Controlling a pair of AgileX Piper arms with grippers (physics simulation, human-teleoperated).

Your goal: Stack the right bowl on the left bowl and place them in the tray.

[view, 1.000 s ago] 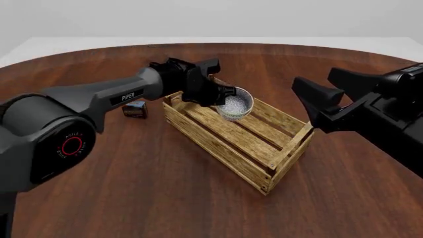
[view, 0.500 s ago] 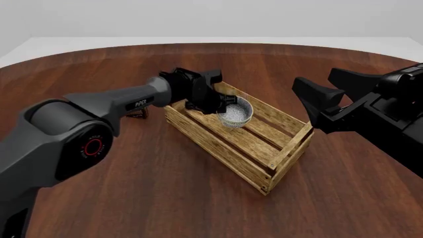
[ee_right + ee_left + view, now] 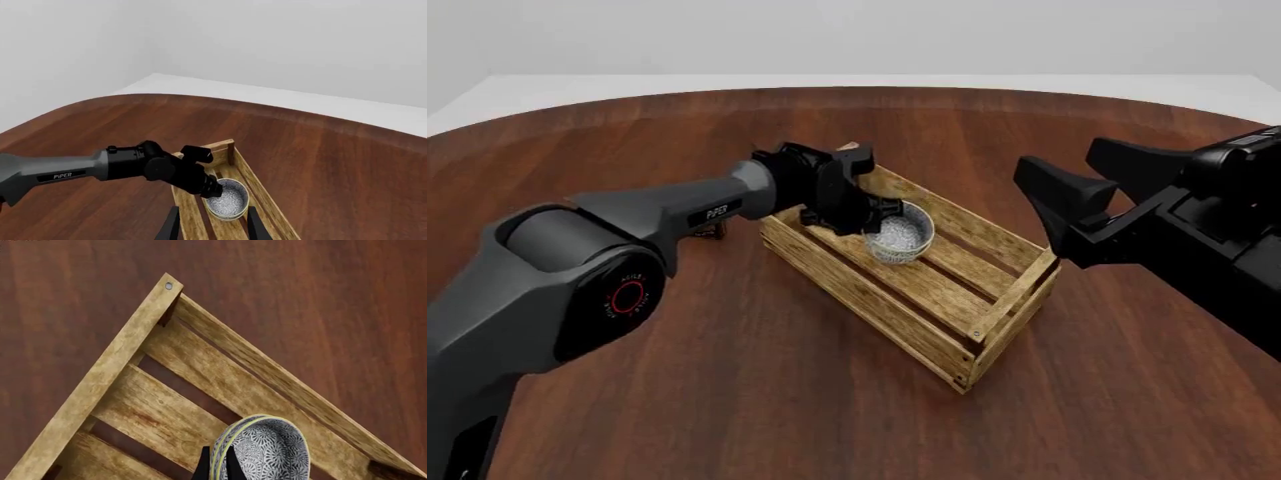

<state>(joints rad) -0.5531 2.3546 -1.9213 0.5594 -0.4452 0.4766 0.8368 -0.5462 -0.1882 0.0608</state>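
A grey-patterned bowl (image 3: 902, 236) with a yellowish, double-looking rim sits low inside the far-left end of the tray (image 3: 968, 300), a light-brown slatted crate. I cannot tell two bowls apart in it. My left gripper (image 3: 877, 214) is shut on the bowl's rim; in the left wrist view its dark fingertips (image 3: 203, 468) clamp the rim of the bowl (image 3: 268, 452) above the tray's slats (image 3: 157, 412). My right gripper (image 3: 1090, 183) hangs open and empty, right of the tray and well above the table. The right wrist view shows the bowl (image 3: 227, 201) and the left gripper (image 3: 208, 186) inside the tray (image 3: 222, 149).
A small dark box (image 3: 707, 231) peeks out behind the left arm, just left of the tray. The brown wooden table (image 3: 761, 400) spreads round on all sides, with a pale floor beyond its far edge.
The left gripper has carried the bowl down and slightly left, lower into the tray's far-left end. The right arm has not moved.
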